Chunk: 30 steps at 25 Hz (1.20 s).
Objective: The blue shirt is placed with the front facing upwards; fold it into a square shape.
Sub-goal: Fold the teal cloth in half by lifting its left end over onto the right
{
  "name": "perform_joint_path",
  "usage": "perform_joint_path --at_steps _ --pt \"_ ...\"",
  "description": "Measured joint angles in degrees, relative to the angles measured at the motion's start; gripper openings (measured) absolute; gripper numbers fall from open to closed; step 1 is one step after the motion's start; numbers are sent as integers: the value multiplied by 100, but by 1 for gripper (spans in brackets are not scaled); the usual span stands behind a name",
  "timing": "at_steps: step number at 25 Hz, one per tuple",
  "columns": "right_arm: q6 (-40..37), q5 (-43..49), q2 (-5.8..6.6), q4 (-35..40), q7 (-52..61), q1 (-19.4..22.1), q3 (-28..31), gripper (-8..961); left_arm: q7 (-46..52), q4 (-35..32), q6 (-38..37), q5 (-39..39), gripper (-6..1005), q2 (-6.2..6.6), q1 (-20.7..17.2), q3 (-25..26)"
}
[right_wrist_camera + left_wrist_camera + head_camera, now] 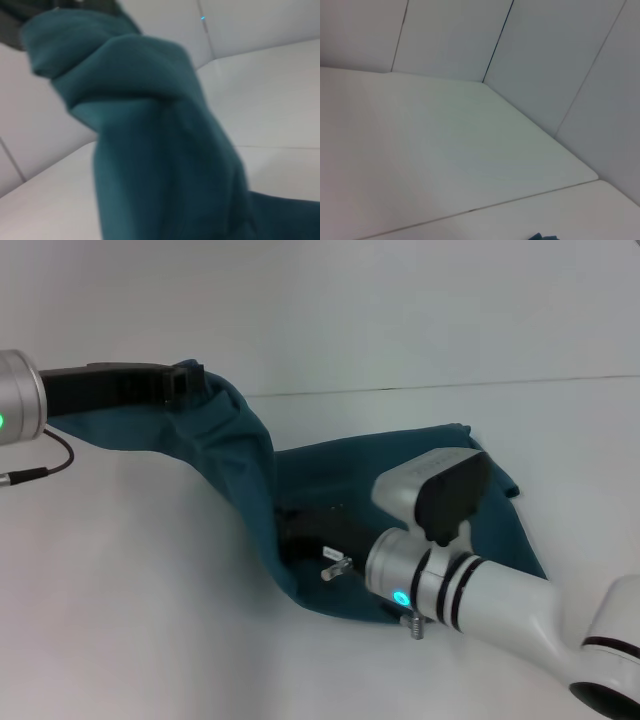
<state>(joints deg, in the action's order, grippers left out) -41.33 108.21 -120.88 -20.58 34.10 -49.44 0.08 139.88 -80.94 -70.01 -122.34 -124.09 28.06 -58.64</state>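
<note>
Shirt [300,480]: teal-blue, on the white table [120,590], centre to right, bunched and partly lifted. We note one edge drawn up to the far left, where the left gripper [185,375] is clamped on it. From there the cloth hangs in a draped band down to the heap on the table. Right gripper [300,530]: low in the near folds; we cannot tell how its fingers stand. Right wrist view alone shows the hanging folds close up. Left wrist view shows bare table, wall panels [545,50] and one teal scrap at the edge.
</note>
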Motion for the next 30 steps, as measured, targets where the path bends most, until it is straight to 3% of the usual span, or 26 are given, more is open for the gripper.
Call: perform_joint_path --at_steps 16,21,26,30 --pt "611 913 -62 -486 106 -538 319 70 -133 -27 -193 104 23 -1 -19 91" --pt "420 920 4 -480 79 37 687 75 -201 8 -240 107 23 -1 -24 149" --pt "-346 921 106 -364 142 923 1028 80 -276 52 -313 118 23 -1 -34 149" --pt "-581 921 123 -43 445 1203 1039 84 -327 134 -374 125 23 -9 -40 118"
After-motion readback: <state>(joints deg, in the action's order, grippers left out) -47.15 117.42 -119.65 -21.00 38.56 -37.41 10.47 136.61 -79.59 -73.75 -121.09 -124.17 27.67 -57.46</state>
